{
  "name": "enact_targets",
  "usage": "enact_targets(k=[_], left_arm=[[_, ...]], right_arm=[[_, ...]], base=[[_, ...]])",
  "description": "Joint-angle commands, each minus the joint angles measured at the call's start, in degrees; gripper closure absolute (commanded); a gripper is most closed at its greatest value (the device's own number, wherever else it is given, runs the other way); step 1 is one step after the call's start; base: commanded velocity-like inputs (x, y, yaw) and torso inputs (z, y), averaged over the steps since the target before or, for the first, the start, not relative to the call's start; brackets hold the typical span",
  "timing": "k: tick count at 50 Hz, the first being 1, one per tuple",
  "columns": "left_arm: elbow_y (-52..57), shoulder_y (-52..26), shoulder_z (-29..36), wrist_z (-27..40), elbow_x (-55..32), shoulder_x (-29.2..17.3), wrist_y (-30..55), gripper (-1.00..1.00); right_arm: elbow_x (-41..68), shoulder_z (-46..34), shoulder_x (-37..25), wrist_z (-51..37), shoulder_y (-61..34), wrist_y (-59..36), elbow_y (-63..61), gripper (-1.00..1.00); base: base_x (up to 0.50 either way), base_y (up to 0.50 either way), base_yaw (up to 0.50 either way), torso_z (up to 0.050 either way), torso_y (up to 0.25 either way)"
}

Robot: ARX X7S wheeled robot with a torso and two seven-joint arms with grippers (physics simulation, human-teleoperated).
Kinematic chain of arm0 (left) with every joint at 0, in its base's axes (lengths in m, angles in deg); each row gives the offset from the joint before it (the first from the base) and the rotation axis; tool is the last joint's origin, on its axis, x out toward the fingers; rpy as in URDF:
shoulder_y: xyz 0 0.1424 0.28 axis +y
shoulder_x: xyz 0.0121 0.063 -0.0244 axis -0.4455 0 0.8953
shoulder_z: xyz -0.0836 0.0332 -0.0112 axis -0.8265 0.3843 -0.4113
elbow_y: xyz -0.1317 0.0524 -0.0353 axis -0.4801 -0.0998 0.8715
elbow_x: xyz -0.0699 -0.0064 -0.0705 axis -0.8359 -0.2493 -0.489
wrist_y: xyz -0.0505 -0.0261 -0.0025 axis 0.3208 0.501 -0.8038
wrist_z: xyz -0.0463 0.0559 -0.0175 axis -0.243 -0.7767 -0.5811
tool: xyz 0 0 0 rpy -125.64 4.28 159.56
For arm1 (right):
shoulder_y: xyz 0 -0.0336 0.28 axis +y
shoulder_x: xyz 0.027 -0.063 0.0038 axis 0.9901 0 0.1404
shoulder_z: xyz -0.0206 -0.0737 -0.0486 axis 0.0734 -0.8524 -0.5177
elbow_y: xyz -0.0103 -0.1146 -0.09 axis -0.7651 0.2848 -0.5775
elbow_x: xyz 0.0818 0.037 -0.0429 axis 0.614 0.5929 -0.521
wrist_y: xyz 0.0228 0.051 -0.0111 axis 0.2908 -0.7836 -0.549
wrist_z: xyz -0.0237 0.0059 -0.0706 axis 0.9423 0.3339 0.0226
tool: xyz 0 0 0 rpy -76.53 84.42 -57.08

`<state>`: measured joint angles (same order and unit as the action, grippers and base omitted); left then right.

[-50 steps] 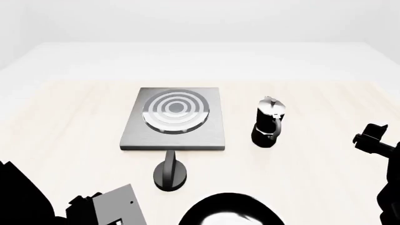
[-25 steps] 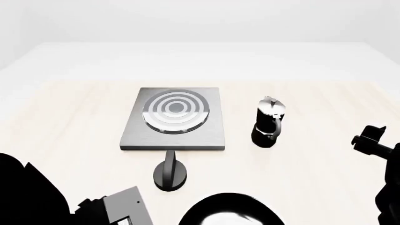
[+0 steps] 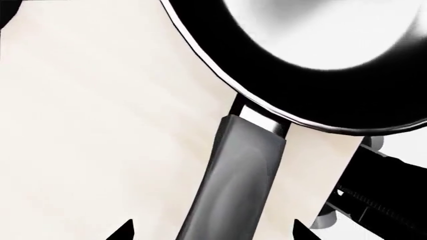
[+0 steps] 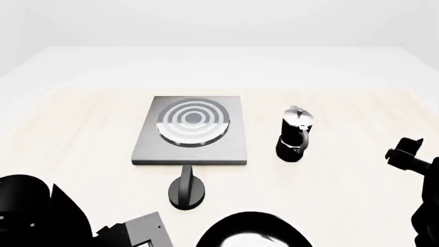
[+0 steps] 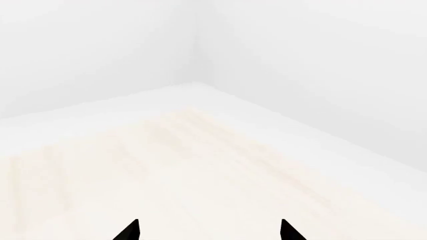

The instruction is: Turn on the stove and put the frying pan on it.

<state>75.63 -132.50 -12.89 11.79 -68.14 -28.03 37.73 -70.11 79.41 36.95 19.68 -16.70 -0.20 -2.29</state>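
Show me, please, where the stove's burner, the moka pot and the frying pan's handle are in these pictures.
stove (image 4: 192, 121): head view, centre of its ringed burner.
moka pot (image 4: 295, 135): head view, middle of its black body.
frying pan (image 3: 240, 185): left wrist view, on its long handle.

The bulky black left arm (image 4: 41, 211) sits at seven o'clock in the head view. The black right arm (image 4: 418, 170) sits at four o'clock. Both grippers' fingertips are spread apart.
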Motion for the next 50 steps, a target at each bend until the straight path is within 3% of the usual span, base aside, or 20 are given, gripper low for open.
enact_targets(k=[1, 19, 20, 44, 47, 50], left_arm=[[-2.50, 1.37, 1.79, -4.05, 4.29, 1.23, -0.39, -1.00], [-2.69, 2.50, 4.35, -9.00, 9.14, 2.05, -1.96, -1.00], [-1.82, 2.24, 4.32, -9.07, 10.17, 1.78, -2.38, 1.00], [3.94, -1.61, 5.52, -9.73, 8.42, -0.13, 0.89, 1.00], [7.24, -4.93, 4.30, -7.51, 4.29, -0.77, 2.61, 1.00], [10.82, -10.80, 4.22, 1.13, -6.61, -1.05, 4.56, 1.00]], right_arm=[[0.13, -0.08, 0.11, -0.01, 0.24, 0.40, -0.09, -1.00], [0.18, -0.29, 0.17, -0.09, 0.63, 1.05, 0.18, -1.00], [0.21, -0.29, 0.15, -0.12, 0.58, 0.96, 0.10, -1.00], [0.59, -0.50, 0.04, -0.48, -0.09, 0.35, -0.38, -1.00], [0.64, -0.53, 0.00, -0.51, -0.25, 0.30, -0.30, -1.00], [0.59, -0.76, -0.02, -0.58, -0.47, 0.25, -0.19, -1.00]], base=[[0.00, 0.00, 0.00, 0.000, 0.000], [0.00, 0.00, 0.00, 0.000, 0.000], [0.00, 0.00, 0.00, 0.000, 0.000], [0.00, 0.00, 0.00, 0.000, 0.000], [0.00, 0.00, 0.00, 0.000, 0.000], [0.00, 0.00, 0.00, 0.000, 0.000]])
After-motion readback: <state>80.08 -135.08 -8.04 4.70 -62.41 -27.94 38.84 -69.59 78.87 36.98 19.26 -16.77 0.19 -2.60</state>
